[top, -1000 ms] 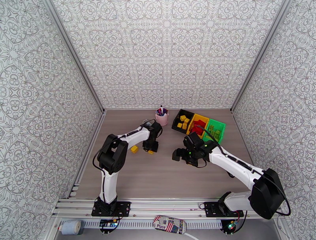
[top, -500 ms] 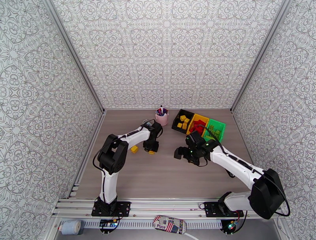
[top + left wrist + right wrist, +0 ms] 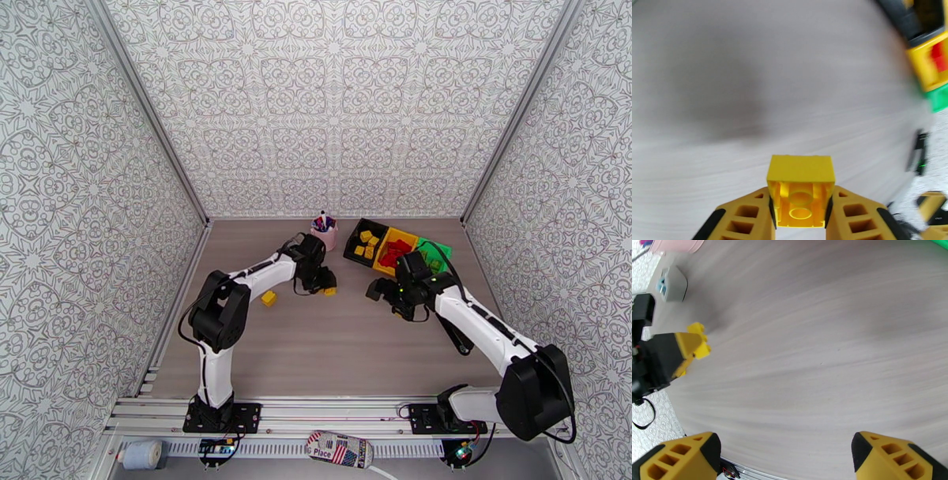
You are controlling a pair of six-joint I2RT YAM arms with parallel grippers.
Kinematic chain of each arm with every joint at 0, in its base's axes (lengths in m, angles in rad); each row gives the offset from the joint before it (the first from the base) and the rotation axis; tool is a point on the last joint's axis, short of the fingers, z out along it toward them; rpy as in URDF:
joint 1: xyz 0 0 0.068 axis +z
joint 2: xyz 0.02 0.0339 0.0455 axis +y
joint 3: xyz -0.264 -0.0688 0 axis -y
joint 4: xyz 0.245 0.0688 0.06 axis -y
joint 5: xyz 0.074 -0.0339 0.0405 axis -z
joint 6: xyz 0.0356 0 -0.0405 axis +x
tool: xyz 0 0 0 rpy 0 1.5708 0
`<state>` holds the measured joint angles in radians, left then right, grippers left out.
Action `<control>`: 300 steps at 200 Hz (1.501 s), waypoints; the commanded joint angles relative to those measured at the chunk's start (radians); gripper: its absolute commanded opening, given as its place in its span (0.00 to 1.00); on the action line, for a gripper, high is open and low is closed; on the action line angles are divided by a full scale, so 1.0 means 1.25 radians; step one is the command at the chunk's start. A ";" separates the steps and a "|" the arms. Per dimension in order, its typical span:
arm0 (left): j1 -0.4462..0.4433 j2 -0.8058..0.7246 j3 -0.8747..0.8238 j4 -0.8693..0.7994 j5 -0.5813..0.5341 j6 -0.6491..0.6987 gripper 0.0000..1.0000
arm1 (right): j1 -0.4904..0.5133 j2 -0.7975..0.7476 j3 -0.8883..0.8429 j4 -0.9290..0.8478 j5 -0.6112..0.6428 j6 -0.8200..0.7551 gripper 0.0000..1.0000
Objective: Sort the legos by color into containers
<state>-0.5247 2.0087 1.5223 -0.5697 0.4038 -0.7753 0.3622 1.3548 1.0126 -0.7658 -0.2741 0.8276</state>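
Observation:
My left gripper [image 3: 329,287] is shut on a yellow lego [image 3: 801,188] and holds it above the table, left of the containers. The same brick [image 3: 698,343] sticks out of that gripper at the left of the right wrist view. Another yellow lego [image 3: 269,298] lies on the table beside the left arm. The black bin [image 3: 351,246] holds yellow bricks, the yellow bin [image 3: 408,235] holds red ones, and the green bin [image 3: 442,251] is partly hidden by the right arm. My right gripper [image 3: 378,290] hangs open and empty over bare table [image 3: 790,461], in front of the bins.
A pink cup [image 3: 324,234] with pens stands at the back, left of the bins. A small white box [image 3: 673,283] with a blue mark sits near the cup. The side walls close in on the table left and right.
My left gripper has carried the yellow lego to the right, toward the bins. The right arm has drawn back and to the right, closer to the bins.

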 commanded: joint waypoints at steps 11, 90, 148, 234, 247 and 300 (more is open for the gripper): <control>0.017 0.031 0.087 0.135 0.074 -0.129 0.35 | -0.011 -0.023 0.031 -0.022 0.011 0.015 0.92; 0.010 0.166 0.268 0.276 0.085 -0.285 0.35 | -0.033 -0.054 0.005 -0.031 0.006 0.016 0.92; -0.008 0.321 0.442 0.332 0.055 -0.363 0.38 | -0.055 -0.077 -0.018 -0.046 -0.007 0.007 0.92; -0.044 0.324 0.488 0.354 0.025 -0.345 0.75 | -0.064 -0.128 -0.033 -0.065 -0.041 -0.029 0.92; -0.052 0.275 0.402 0.374 0.016 -0.334 0.74 | -0.064 -0.131 -0.031 -0.074 -0.047 -0.045 0.92; -0.090 0.040 0.095 0.361 -0.045 -0.238 0.75 | -0.063 -0.126 -0.018 -0.075 -0.067 -0.083 0.93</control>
<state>-0.6147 2.2154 1.7412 -0.1169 0.4019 -1.1721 0.2882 1.2030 0.9890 -0.8474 -0.3279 0.7612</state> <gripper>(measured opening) 0.746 0.933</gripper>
